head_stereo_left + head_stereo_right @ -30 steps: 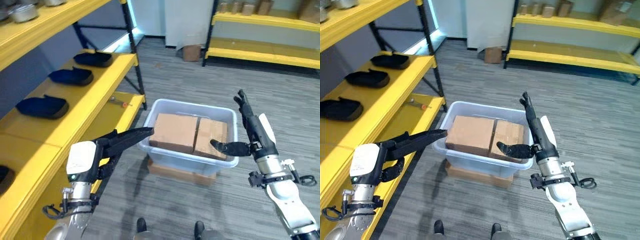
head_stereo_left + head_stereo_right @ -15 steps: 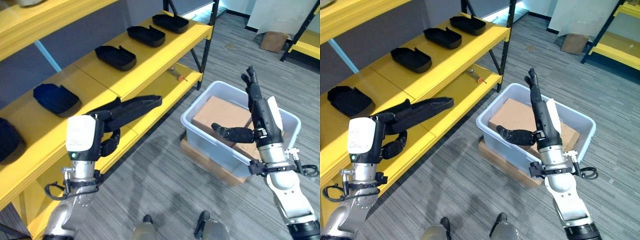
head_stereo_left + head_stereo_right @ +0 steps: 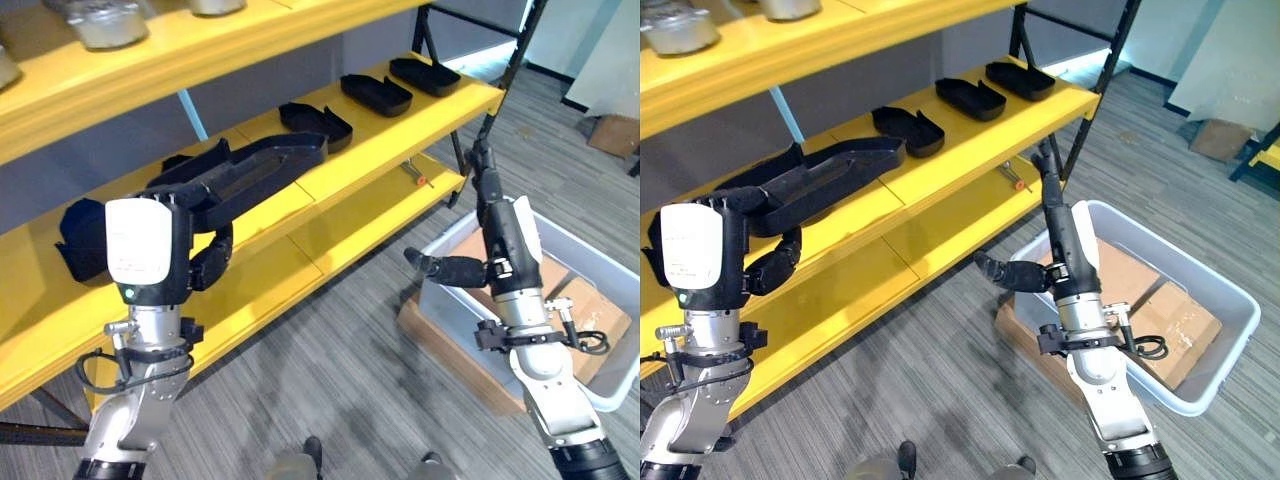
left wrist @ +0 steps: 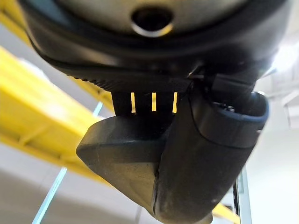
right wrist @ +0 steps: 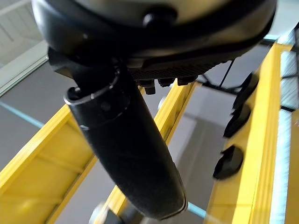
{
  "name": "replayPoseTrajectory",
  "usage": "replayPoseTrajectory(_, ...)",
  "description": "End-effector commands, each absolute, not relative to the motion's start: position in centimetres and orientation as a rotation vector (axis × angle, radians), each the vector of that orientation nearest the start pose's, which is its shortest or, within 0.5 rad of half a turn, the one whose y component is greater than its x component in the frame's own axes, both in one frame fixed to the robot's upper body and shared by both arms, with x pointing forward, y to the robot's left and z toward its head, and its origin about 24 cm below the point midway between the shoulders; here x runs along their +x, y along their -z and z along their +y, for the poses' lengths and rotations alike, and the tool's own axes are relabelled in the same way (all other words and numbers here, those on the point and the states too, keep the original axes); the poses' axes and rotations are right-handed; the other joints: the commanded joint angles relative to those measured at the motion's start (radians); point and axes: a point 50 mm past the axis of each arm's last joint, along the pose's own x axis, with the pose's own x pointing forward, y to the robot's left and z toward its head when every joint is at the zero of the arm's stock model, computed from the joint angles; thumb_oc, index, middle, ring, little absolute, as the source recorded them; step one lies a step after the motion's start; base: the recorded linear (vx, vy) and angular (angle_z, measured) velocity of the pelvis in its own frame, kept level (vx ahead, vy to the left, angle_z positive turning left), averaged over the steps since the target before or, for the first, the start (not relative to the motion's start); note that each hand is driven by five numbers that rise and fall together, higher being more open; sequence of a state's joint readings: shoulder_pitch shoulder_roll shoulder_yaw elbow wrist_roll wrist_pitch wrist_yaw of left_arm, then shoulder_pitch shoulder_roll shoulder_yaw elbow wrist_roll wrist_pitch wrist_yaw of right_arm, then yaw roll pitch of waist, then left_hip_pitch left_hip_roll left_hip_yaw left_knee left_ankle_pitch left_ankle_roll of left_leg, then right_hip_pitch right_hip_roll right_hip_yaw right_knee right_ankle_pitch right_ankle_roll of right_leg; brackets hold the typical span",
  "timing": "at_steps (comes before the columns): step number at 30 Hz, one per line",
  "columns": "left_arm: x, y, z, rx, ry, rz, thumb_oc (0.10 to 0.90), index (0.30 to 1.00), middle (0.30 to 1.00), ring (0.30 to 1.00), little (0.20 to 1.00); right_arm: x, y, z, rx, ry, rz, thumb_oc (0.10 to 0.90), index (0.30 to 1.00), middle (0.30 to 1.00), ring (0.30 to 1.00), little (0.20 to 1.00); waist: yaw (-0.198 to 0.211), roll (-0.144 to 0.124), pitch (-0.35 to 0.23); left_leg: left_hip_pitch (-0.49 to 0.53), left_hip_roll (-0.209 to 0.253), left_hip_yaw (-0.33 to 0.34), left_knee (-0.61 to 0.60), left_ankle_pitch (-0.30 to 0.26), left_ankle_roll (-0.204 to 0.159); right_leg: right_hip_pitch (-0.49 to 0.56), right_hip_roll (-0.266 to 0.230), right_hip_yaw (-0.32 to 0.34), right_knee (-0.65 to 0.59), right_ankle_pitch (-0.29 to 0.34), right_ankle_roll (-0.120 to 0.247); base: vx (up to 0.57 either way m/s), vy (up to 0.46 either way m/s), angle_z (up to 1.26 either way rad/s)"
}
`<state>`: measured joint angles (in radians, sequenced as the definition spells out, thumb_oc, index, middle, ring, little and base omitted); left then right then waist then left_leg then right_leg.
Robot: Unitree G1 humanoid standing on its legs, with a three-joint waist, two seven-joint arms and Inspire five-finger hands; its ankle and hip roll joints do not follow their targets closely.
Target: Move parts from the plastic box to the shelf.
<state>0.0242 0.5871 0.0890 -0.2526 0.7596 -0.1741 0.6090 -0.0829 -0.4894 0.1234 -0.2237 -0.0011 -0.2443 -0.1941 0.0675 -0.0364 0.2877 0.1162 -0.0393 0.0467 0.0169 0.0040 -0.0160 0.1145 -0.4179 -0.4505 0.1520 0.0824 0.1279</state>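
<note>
So far the job looks well under way, judging by how things lie. On the left stands the yellow shelf (image 3: 395, 135), and several black parts already rest on its middle level: one at the near end (image 3: 85, 240), then others further along (image 3: 315, 120), (image 3: 377, 94), (image 3: 432, 75). Above them, on the top level, sit a few grey metal pieces (image 3: 98, 20). A small red-handled tool (image 3: 415, 175) lies on the lower level.

The left robot hand (image 3: 775, 265) is raised before the middle level, and a long black part (image 3: 255, 172) lies across its straight fingers, with the thumb curled beneath; it is gripped between the fingers and thumb. That part is a shallow, moulded tray-like shell, matt black, with a raised rim and one narrower end, much like those already shelved. It hangs above the shelf edge and is not yet set down, so I judge that placing it is the step in hand.

Further right, the right robot hand (image 3: 485, 215) is held upright with fingers straight and thumb sticking out, holding nothing. Below and right of it, on the floor, the plastic box (image 3: 1230, 340) holds brown cardboard cartons (image 3: 1175, 320); whether more parts remain inside cannot be told.
</note>
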Motion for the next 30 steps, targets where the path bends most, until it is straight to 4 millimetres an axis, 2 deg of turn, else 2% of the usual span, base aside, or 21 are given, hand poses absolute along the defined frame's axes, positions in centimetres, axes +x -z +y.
replayPoseTrajectory(1, 21.8, -21.3, 23.2, 1.128, -0.717, -1.09, 0.4, 0.3, 0.3, 0.3, 0.3, 24.6, -17.1, -17.2, -0.41, -0.043, -0.742, 0.9, 1.0, 1.0, 1.0, 1.0, -0.015, 0.004, -0.109, 0.094, -0.003, -0.03, -0.104, -0.097, 0.011, -0.101, -0.049, 0.075, 0.069, 0.111, 0.06, 0.01, 0.17, 0.43)
replayPoseTrajectory(3, 22.2, -21.3, 23.0, 1.121, -0.707, -1.096, 0.4, 0.3, 0.3, 0.3, 0.3, 24.6, -16.7, -17.0, -0.414, -0.048, -0.729, 0.9, 1.0, 1.0, 1.0, 1.0, -0.042, -0.002, -0.095, 0.09, -0.008, -0.059, -0.104, -0.092, 0.019, -0.14, 0.005, 0.231, 0.09, 0.122, 0.039, -0.04, 0.126, 0.5)
replayPoseTrajectory(4, 22.4, -21.1, 22.8, 1.111, -0.694, -1.091, 0.4, 0.3, 0.3, 0.3, 0.3, 24.5, -16.6, -17.0, -0.426, -0.052, -0.723, 0.9, 1.0, 1.0, 1.0, 1.0, -0.059, -0.002, -0.087, 0.083, -0.014, -0.084, -0.104, -0.079, 0.023, -0.169, 0.063, 0.331, 0.102, 0.124, 0.027, -0.05, 0.138, 0.23)
replayPoseTrajectory(5, 22.5, -20.9, 22.8, 1.111, -0.683, -1.082, 0.4, 0.3, 0.3, 0.3, 0.3, 24.5, -16.6, -17.0, -0.432, -0.059, -0.718, 0.9, 1.0, 1.0, 1.0, 1.0, -0.059, 0.001, -0.086, 0.08, -0.013, -0.093, -0.104, -0.078, 0.029, -0.188, 0.115, 0.391, 0.123, 0.089, 0.019, -0.02, 0.134, 0.39)
replayPoseTrajectory(7, 22.6, -20.5, 22.9, 1.11, -0.679, -1.052, 0.4, 0.3, 0.3, 0.3, 0.3, 24.5, -16.4, -17.1, -0.441, -0.069, -0.711, 0.9, 1.0, 1.0, 1.0, 1.0, -0.063, 0.002, -0.084, 0.077, -0.015, -0.104, -0.104, -0.065, 0.043, -0.198, 0.206, 0.42, 0.142, 0.009, -0.006, 0.01, 0.091, 0.51)
replayPoseTrajectory(8, 22.6, -20.4, 22.9, 1.109, -0.679, -1.05, 0.4, 0.3, 0.3, 0.3, 0.3, 24.5, -16.4, -17.1, -0.442, -0.071, -0.71, 0.9, 1.0, 1.0, 1.0, 1.0, -0.063, 0.005, -0.085, 0.081, -0.009, -0.104, -0.104, -0.071, 0.04, -0.2, 0.211, 0.419, 0.155, -0.005, -0.012, 0.02, 0.034, 0.27)
replayPoseTrajectory(9, 22.5, -20.0, 23.3, 1.11, -0.68, -1.018, 0.4, 0.3, 0.3, 0.3, 0.3, 24.5, -16.3, -17.3, -0.44, -0.071, -0.702, 0.9, 1.0, 1.0, 1.0, 1.0, -0.066, 0.0, -0.086, 0.074, -0.012, -0.119, -0.104, -0.063, 0.048, -0.202, 0.299, 0.412, 0.161, -0.073, -0.037, 0.0, -0.025, 0.21)
replayPoseTrajectory(10, 22.4, -19.4, 23.9, 1.11, -0.701, -0.974, 0.4, 0.3, 0.3, 0.3, 0.3, 24.6, -16.2, -17.4, -0.426, -0.075, -0.701, 0.9, 1.0, 1.0, 1.0, 1.0, -0.066, -0.014, -0.095, 0.056, -0.024, -0.134, -0.104, -0.043, 0.051, -0.202, 0.396, 0.406, 0.132, -0.097, -0.067, -0.01, -0.014, 0.47)
replayPoseTrajectory(12, 22.5, -19.0, 24.3, 1.111, -0.717, -0.943, 0.4, 0.3, 0.3, 0.3, 0.3, 24.6, -16.4, -17.3, -0.426, -0.081, -0.714, 0.9, 1.0, 1.0, 1.0, 1.0, -0.065, -0.024, -0.105, 0.036, -0.037, -0.155, -0.103, -0.027, 0.044, -0.177, 0.431, 0.454, 0.06, -0.1, -0.082, 0.04, -0.06, 0.51)
replayPoseTrajectory(13, 22.4, -18.3, 24.4, 1.127, -0.704, -0.916, 0.4, 0.3, 0.3, 0.3, 0.3, 24.7, -16.6, -17.3, -0.444, -0.101, -0.721, 0.9, 1.0, 1.0, 1.0, 1.0, -0.065, -0.029, -0.112, 0.024, -0.037, -0.164, -0.097, -0.019, 0.037, -0.128, 0.46, 0.506, -0.026, -0.083, -0.096, 0.09, -0.144, 0.27)
replayPoseTrajectory(16, 22.0, -17.4, 24.7, 1.106, -0.687, -0.868, 0.4, 0.3, 0.3, 0.3, 0.3, 24.5, -16.9, -18.1, -0.427, -0.069, -0.728, 0.9, 1.0, 1.0, 1.0, 1.0, -0.044, -0.024, -0.133, -0.013, -0.035, -0.172, -0.052, -0.022, 0.02, -0.054, 0.443, 0.471, -0.15, -0.055, -0.098, 0.05, -0.12, 0.16)
replayPoseTrajectory(19, 22.2, -17.2, 24.4, 1.077, -0.66, -0.861, 0.4, 0.3, 0.3, 0.3, 0.3, 24.2, -17.0, -18.9, -0.412, -0.036, -0.731, 0.9, 1.0, 1.0, 1.0, 1.0, -0.052, -0.028, -0.109, -0.063, -0.054, -0.164, 0.053, -0.045, 0.005, -0.058, 0.415, 0.418, -0.132, -0.057, -0.098, -0.05, -0.025, 0.59)
replayPoseTrajectory(20, 22.5, -17.5, 24.1, 1.045, -0.665, -0.876, 0.4, 0.3, 0.3, 0.3, 0.3, 24.0, -17.3, -19.4, -0.412, -0.009, -0.748, 0.9, 1.0, 1.0, 1.0, 1.0, -0.082, -0.033, -0.093, -0.101, -0.035, -0.08, 0.132, -0.067, -0.015, -0.062, 0.393, 0.38, -0.118, -0.063, -0.098, -0.12, 0.04, 1.31)
replayPoseTrajectory(21, 22.7, -17.8, 23.9, 1.021, -0.66, -0.892, 0.4, 0.3, 0.3, 0.3, 0.3, 23.9, -17.4, -19.6, -0.417, 0.008, -0.75, 0.9, 1.0, 1.0, 1.0, 1.0, -0.106, -0.034, -0.084, -0.109, 0.019, 0.018, 0.164, -0.091, -0.022, -0.063, 0.378, 0.357, -0.109, -0.077, -0.097, -0.2, 0.087, 2.51)
replayPoseTrajectory(22, 22.7, -18.3, 23.6, 1.003, -0.649, -0.925, 0.4, 0.3, 0.3, 0.3, 0.3, 23.9, -17.3, -19.9, -0.423, 0.033, -0.745, 0.9, 1.0, 1.0, 1.0, 1.0, -0.125, -0.046, -0.067, -0.119, 0.119, 0.128, 0.212, -0.099, -0.03, -0.07, 0.344, 0.328, -0.096, -0.08, -0.092, -0.13, 0.084, 2.26)
replayPoseTrajectory(23, 22.7, -18.4, 23.6, 0.996, -0.639, -0.937, 0.4, 0.3, 0.3, 0.3, 0.3, 23.9, -17.1, -19.9, -0.422, 0.041, -0.737, 0.9, 1.0, 1.0, 1.0, 1.0, -0.118, -0.046, -0.065, -0.125, 0.149, 0.116, 0.228, -0.102, -0.04, -0.072, 0.342, 0.324, -0.087, -0.087, -0.09, -0.06, 0.11, 1.93)
replayPoseTrajectory(24, 22.5, -18.4, 23.6, 0.968, -0.642, -0.95, 0.4, 0.3, 0.3, 0.3, 0.3, 23.6, -16.9, -20.1, -0.417, 0.044, -0.728, 0.9, 1.0, 1.0, 1.0, 1.0, -0.11, -0.051, -0.073, -0.127, 0.198, 0.039, 0.213, -0.078, -0.063, -0.068, 0.327, 0.32, -0.077, -0.103, -0.08, 0.08, 0.203, 0.55)
replayPoseTrajectory(26, 22.3, -18.6, 24.0, 0.924, -0.684, -0.947, 0.4, 0.3, 0.3, 0.3, 0.3, 23.4, -16.5, -20.4, -0.402, 0.054, -0.707, 0.9, 1.0, 1.0, 1.0, 1.0, -0.11, -0.045, -0.071, -0.101, 0.353, -0.044, 0.104, 0.037, -0.101, -0.089, 0.283, 0.317, -0.03, -0.133, -0.054, 0.09, 0.383, 0.08)
replayPoseTrajectory(27, 22.4, -18.6, 24.0, 0.913, -0.686, -0.944, 0.4, 0.3, 0.3, 0.3, 0.3, 23.3, -16.3, -20.7, -0.401, 0.067, -0.696, 0.9, 1.0, 1.0, 1.0, 1.0, -0.115, -0.03, -0.067, -0.095, 0.415, -0.035, 0.03, 0.114, -0.112, -0.113, 0.258, 0.312, 0.018, -0.15, -0.04, 0.03, 0.522, -0.12)
replayPoseTrajectory(28, 22.6, -18.9, 23.6, 0.896, -0.678, -0.958, 0.4, 0.3, 0.3, 0.3, 0.3, 23.2, -16.3, -21.0, -0.413, 0.087, -0.697, 0.9, 1.0, 1.0, 1.0, 1.0, -0.133, -0.013, -0.069, -0.085, 0.45, 0.027, -0.033, 0.159, -0.139, -0.143, 0.233, 0.296, 0.07, -0.162, -0.026, 0.04, 0.489, 0.13)
replayPoseTrajectory(30, 22.9, -19.2, 23.2, 0.901, -0.66, -0.99, 0.4, 0.3, 0.3, 0.3, 0.3, 23.1, -16.7, -20.5, -0.425, 0.085, -0.726, 0.9, 1.0, 1.0, 1.0, 1.0, -0.122, 0.008, -0.092, -0.064, 0.426, 0.033, -0.078, 0.135, -0.17, -0.151, 0.202, 0.301, 0.075, -0.149, -0.005, 0.12, 0.439, 0.43)
